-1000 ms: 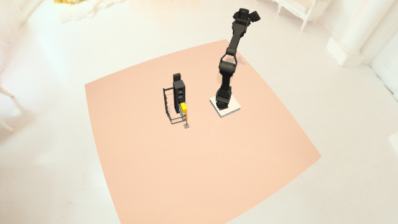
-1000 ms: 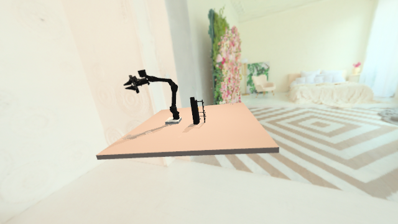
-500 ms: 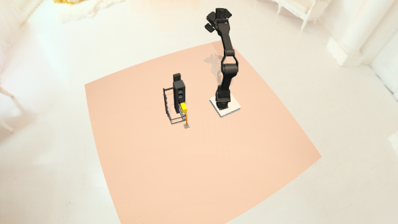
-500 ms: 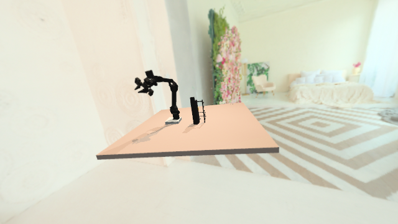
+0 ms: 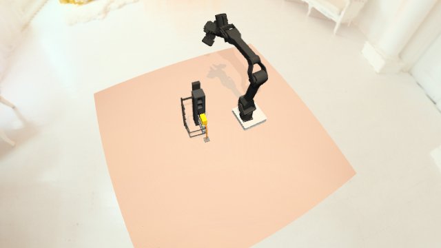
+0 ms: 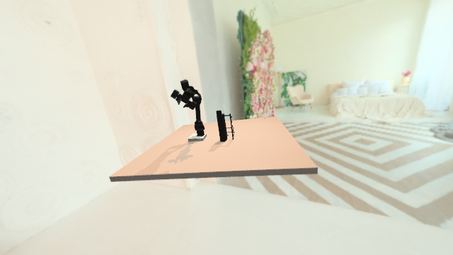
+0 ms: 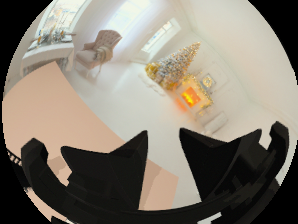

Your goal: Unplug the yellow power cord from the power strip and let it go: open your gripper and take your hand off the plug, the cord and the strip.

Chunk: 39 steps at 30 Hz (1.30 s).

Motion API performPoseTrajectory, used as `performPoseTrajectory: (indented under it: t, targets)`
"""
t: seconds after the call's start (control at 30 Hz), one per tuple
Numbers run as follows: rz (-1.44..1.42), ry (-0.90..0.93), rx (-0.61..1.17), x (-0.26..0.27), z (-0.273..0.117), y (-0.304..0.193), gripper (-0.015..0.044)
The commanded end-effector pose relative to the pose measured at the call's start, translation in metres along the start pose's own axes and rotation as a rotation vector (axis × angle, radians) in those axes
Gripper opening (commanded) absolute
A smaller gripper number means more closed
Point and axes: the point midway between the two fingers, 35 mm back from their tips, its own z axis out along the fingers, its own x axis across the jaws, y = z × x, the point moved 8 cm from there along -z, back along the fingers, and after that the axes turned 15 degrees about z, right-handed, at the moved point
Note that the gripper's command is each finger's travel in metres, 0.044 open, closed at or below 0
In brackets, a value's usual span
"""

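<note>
One pair of jaws (image 5: 205, 34) stood partly open around nothing. Well apart from and below them, one yellow plug (image 5: 203, 119) sat against one upright black power strip (image 5: 198, 100) (image 6: 221, 126) on one tabletop (image 5: 220, 172) (image 6: 226, 159).

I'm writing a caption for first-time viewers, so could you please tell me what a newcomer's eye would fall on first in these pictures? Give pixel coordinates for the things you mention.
Probably the yellow plug (image 5: 203, 119), the one vivid spot, at the lower end of the dark strip (image 5: 198, 94) (image 6: 221, 125) on the peach table (image 5: 224, 179) (image 6: 212, 159). Next comes the black arm (image 5: 245, 50) (image 6: 198, 113), rising from its white base (image 5: 260, 119) (image 6: 192, 139) beside the strip. Up close, the pincer (image 7: 164, 133) spreads its two dark fingers across the wrist view's lower part.
</note>
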Motion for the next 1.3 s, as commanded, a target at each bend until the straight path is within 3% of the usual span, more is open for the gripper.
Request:
performPoseTrajectory:
  t: [0.0,0.37,0.8,1.27]
  targets:
    - [-0.035,0.125,-0.038,0.037,-0.006,0.012,0.0160]
    - [-0.167,0.464,-0.126,0.136,-0.040,0.034,0.0160]
    - [-0.317,0.835,-0.219,0.230,-0.112,0.038,0.0160]
    - [-0.821,1.177,-0.187,0.313,-0.193,-0.021,0.0160]
